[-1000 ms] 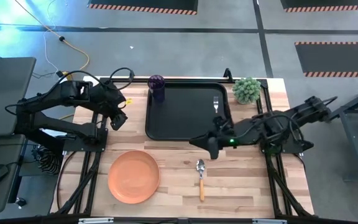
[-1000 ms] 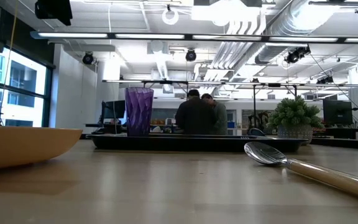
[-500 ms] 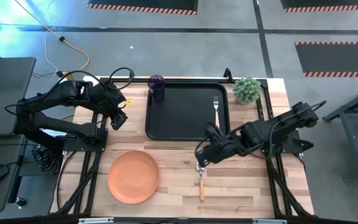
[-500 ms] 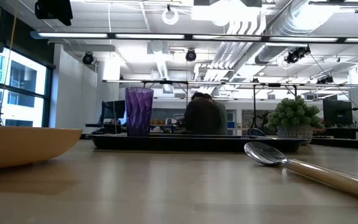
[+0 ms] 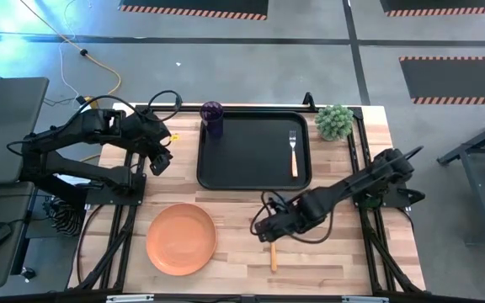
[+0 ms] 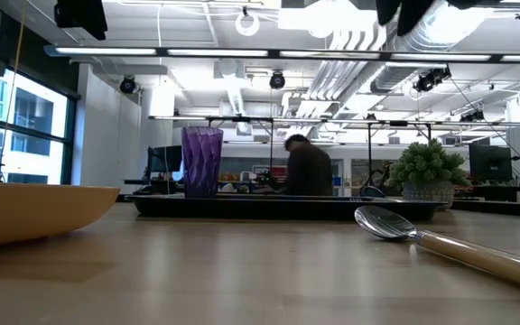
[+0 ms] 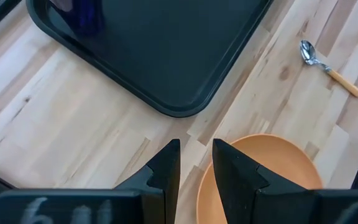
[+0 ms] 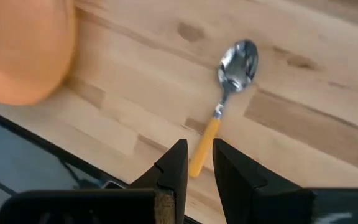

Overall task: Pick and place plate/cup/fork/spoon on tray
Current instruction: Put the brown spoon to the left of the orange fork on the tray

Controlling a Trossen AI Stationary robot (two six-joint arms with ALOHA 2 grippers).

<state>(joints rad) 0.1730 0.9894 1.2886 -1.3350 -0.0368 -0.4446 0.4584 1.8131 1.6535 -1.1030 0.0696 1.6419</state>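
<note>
The black tray [image 5: 251, 147] lies at the table's far middle. The purple cup [image 5: 212, 118] stands upright in its far left corner, and the fork [image 5: 293, 151] lies flat along its right side. The orange plate [image 5: 181, 238] rests on the wood at the near left. The spoon [image 8: 229, 87] lies flat on the wood right of the plate; in the high view only its handle [image 5: 273, 257] shows. My right gripper [image 5: 263, 230] hovers above the spoon, empty, with a narrow gap between its fingers [image 8: 199, 144]. My left gripper [image 5: 160, 162] waits left of the tray, narrowly open [image 7: 196, 143].
A green potted plant [image 5: 334, 121] stands at the far right, beside the tray's far right corner. Bare wood lies between the tray's near rim and the plate and spoon. In the low view a person [image 6: 310, 171] shows in the room behind the table.
My right gripper has moved from the tray's near right corner toward the table's near edge and a little to the left, ending over the spoon's bowl. The spoon, plate, cup and fork have stayed in place. The person in the room behind has shifted.
</note>
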